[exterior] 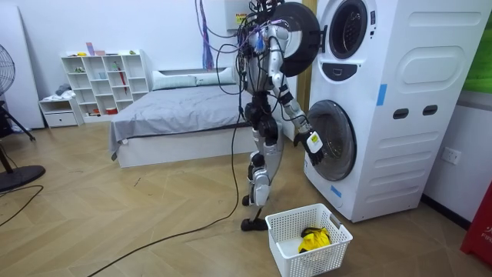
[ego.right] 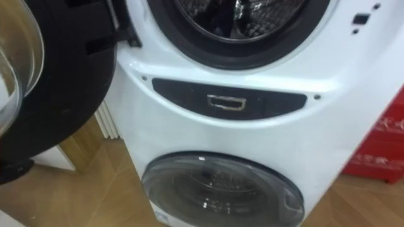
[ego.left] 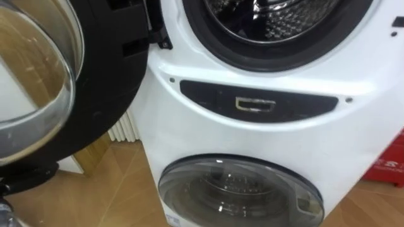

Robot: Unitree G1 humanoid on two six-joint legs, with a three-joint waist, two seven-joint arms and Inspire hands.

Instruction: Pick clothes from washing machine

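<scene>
I stand close before a white stacked washing machine [ego.left: 252, 126]. Its upper round door [ego.left: 38, 75] hangs wide open at my left, and the steel drum [ego.left: 271, 16] shows at the top. The lower glass door [ego.left: 240, 189] is closed. In the room view my right hand [exterior: 314, 146] hangs low in front of the lower door [exterior: 332, 140]. A white laundry basket [exterior: 332, 248] stands on the floor at my right with a yellow cloth [exterior: 314, 240] in it.
A red box [ego.right: 379, 145] stands to the right of the machine. A white radiator [ego.left: 123, 129] is on the wall to its left. A bed [exterior: 177, 115], white shelves [exterior: 104, 81] and a fan [exterior: 11, 154] stand farther back on the wooden floor.
</scene>
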